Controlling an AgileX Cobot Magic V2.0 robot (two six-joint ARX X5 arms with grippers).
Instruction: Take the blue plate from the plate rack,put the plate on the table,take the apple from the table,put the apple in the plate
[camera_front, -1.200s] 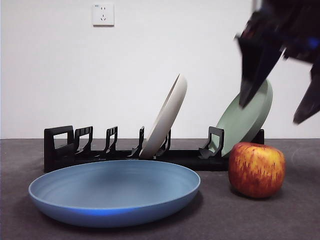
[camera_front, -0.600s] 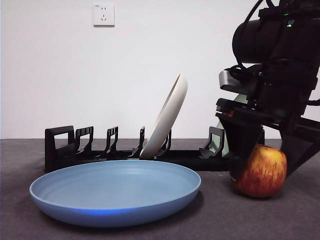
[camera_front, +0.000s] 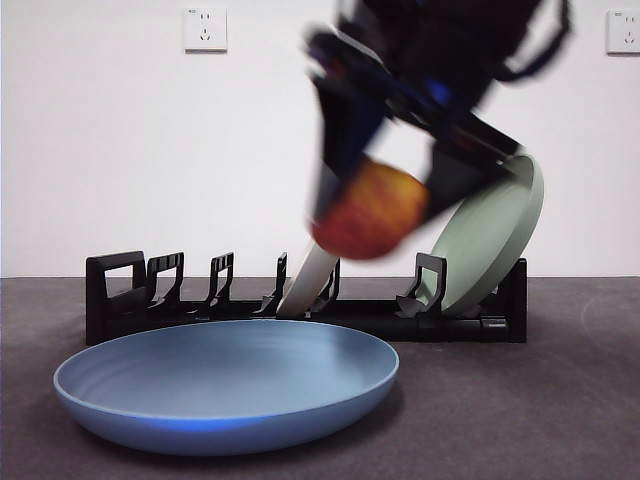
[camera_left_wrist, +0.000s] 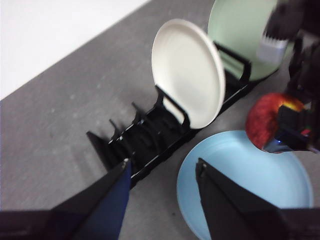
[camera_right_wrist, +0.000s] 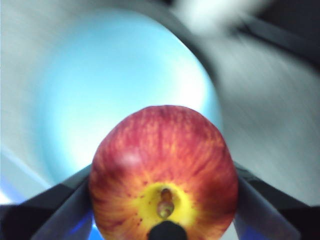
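The blue plate (camera_front: 228, 385) lies flat on the table (camera_front: 540, 410) in front of the plate rack (camera_front: 300, 312). My right gripper (camera_front: 375, 195) is shut on the red apple (camera_front: 370, 210) and holds it in the air over the plate's right part, blurred by motion. In the right wrist view the apple (camera_right_wrist: 164, 175) fills the space between the jaws, with the blue plate (camera_right_wrist: 125, 90) below it. The left wrist view shows the plate (camera_left_wrist: 245, 185), the apple (camera_left_wrist: 267, 120) and the rack (camera_left_wrist: 160, 130). My left gripper (camera_left_wrist: 160, 172) hangs open, above and apart from the plate.
A cream-white plate (camera_left_wrist: 187, 70) and a sage-green plate (camera_front: 490, 235) stand upright in the rack. The rack's left slots hold nothing. A white wall with sockets (camera_front: 205, 28) rises behind the table.
My right gripper closed on the apple, lifted it off the table at the right and carried it up and left toward the blue plate. The plate and rack stayed put.
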